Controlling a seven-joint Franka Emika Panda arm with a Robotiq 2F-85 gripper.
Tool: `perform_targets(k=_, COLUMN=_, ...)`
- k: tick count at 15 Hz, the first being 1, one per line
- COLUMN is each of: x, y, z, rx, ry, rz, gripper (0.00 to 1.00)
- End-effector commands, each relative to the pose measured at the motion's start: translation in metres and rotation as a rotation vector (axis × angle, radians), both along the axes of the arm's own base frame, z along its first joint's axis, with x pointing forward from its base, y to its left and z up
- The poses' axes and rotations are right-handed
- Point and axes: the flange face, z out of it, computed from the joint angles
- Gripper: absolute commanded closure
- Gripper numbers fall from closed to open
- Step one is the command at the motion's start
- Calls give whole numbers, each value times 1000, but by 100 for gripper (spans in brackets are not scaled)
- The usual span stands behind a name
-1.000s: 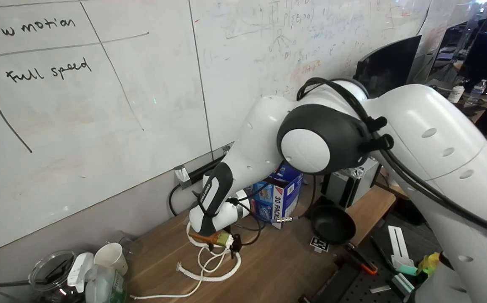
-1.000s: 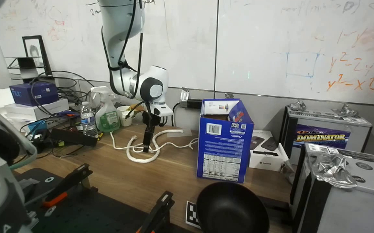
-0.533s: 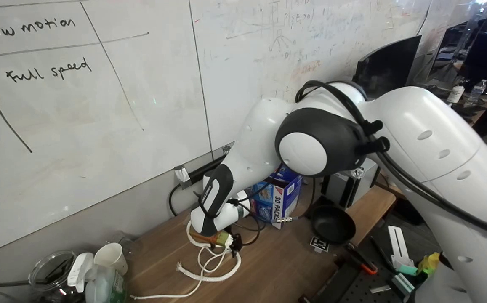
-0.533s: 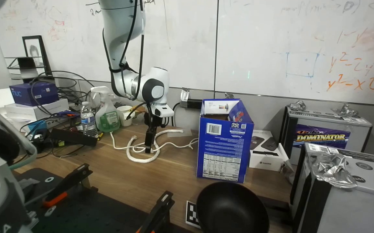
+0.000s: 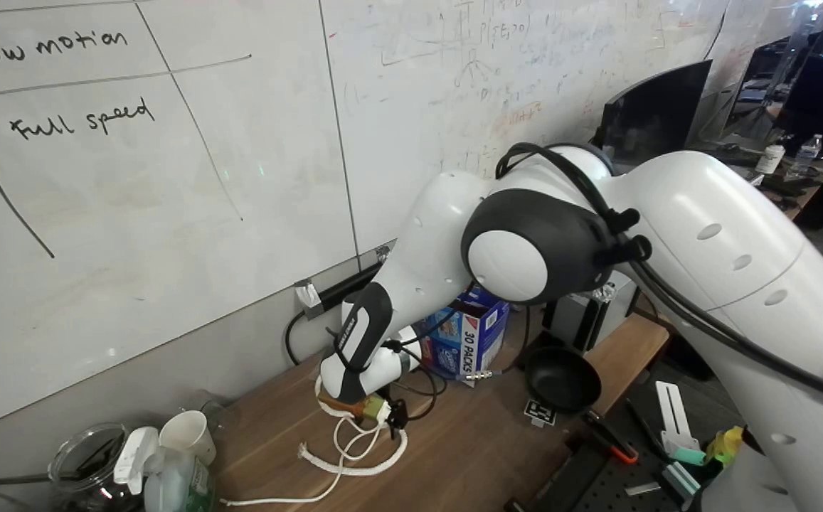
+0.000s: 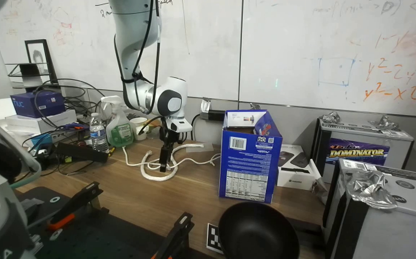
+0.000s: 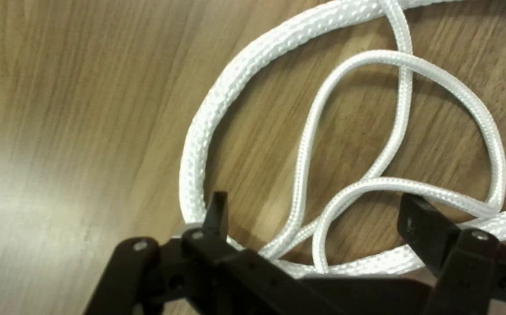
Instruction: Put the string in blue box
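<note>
Observed table (image 6: 139, 194) bearing upright box (image 6: 249, 165), open-topped, in an exterior view. Found gripper (image 7: 316, 214) apart from box, spread wide over thick rope (image 7: 201, 124) in wrist view. Located string (image 7: 403, 96) on table in loose loops crossing the rope, with strands visible between fingers (image 7: 217, 212).

From my wrist I look down, very near, on looped white braided cord (image 7: 403, 94), my black two-fingered pincer (image 7: 314, 208) along the bottom edge. In an exterior view the camera slants down past my white and dark-grey jointed arm (image 5: 546, 227), close by, toward a white writing board (image 5: 240, 142). In an exterior view the board is faced more levelly, a round black pan (image 6: 256, 233) in the foreground. All three share the cord; both exterior views share the pan and a blue printed cardboard carton (image 6: 249, 162).
</note>
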Motion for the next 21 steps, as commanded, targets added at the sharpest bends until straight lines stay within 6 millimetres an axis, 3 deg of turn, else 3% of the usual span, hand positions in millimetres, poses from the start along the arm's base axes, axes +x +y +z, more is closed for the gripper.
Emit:
perform_targets(k=1, x=7, y=7, z=-7, rx=-9, ry=-3, rz=-17, gripper=0)
perform_targets(k=17, x=10, y=6, z=-15, rx=-20, ry=0, rz=-39, gripper=0)
perform_targets(k=19, x=10, y=6, z=-15, rx=-24, ry=-3, rz=-36, gripper=26)
perform_targets(k=21, x=12, y=7, z=-13, rx=-23, ry=-8, rz=-37, gripper=42)
